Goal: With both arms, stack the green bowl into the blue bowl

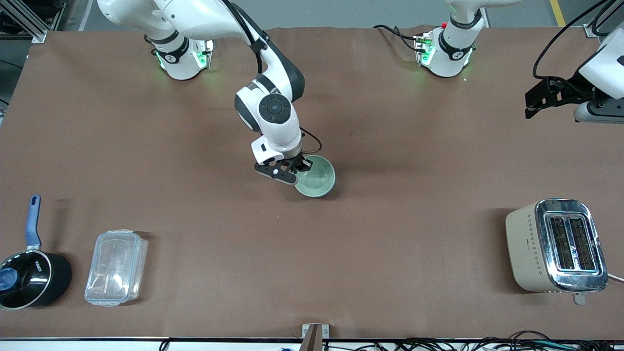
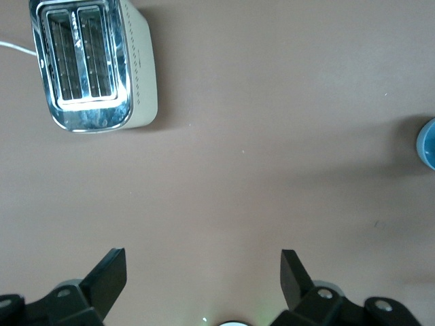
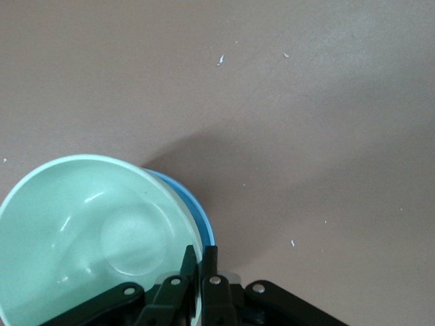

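Note:
The green bowl (image 1: 317,178) sits near the table's middle, over the blue bowl. In the right wrist view the green bowl (image 3: 88,224) covers most of the blue bowl (image 3: 198,212), which shows only as a thin crescent of rim beside it. I cannot tell whether the green bowl rests fully inside. My right gripper (image 1: 298,168) is shut on the green bowl's rim (image 3: 200,252), one finger inside and one outside. My left gripper (image 1: 529,105) is open and empty in the air over the left arm's end of the table (image 2: 202,261).
A beige and chrome toaster (image 1: 555,246) stands near the front at the left arm's end, also in the left wrist view (image 2: 88,64). A clear plastic container (image 1: 116,267) and a black saucepan with a blue handle (image 1: 29,278) lie at the right arm's end.

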Controlling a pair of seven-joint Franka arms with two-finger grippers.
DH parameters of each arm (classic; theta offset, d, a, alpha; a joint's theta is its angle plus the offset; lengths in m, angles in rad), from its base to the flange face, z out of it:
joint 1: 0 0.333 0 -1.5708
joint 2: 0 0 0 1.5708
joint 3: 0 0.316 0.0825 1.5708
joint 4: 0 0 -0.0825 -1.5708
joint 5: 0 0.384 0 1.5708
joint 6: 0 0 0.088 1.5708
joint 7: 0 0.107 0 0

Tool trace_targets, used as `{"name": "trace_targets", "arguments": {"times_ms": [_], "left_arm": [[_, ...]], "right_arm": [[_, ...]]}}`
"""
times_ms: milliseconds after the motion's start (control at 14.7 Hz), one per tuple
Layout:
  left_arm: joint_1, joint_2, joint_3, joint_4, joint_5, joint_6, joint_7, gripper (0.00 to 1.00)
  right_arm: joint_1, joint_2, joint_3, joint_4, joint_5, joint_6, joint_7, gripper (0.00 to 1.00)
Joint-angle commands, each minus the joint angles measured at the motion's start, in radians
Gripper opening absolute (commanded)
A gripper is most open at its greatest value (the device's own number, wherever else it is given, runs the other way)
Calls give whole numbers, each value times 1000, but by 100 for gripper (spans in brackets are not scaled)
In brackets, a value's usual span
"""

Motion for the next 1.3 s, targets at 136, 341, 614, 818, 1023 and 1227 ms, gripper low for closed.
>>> {"name": "trace_targets", "arguments": {"times_ms": [136, 341, 614, 818, 1023, 1227], "left_arm": [[-3, -26, 7, -24, -26, -8, 6, 100], [0, -26, 7, -21, -26, -3, 11, 100], [5, -25, 7, -21, -24, -2, 13, 100], [12, -26, 9, -20, -26, -3, 32, 100], [14, -26, 9, -20, -26, -3, 37, 100], [14, -26, 7, -17, -26, -3, 39, 100]], "right_arm": [[5, 30, -4, 10, -15, 14, 22, 14], [7, 30, -4, 12, -13, 8, 27, 91], [-18, -65, -30, 16, -33, -88, 33, 100], [-42, -198, -83, 16, -139, -260, 27, 100], [-143, -321, -105, 16, -159, -360, -65, 100], [-280, -442, -105, 19, -161, -476, -270, 100]]}}
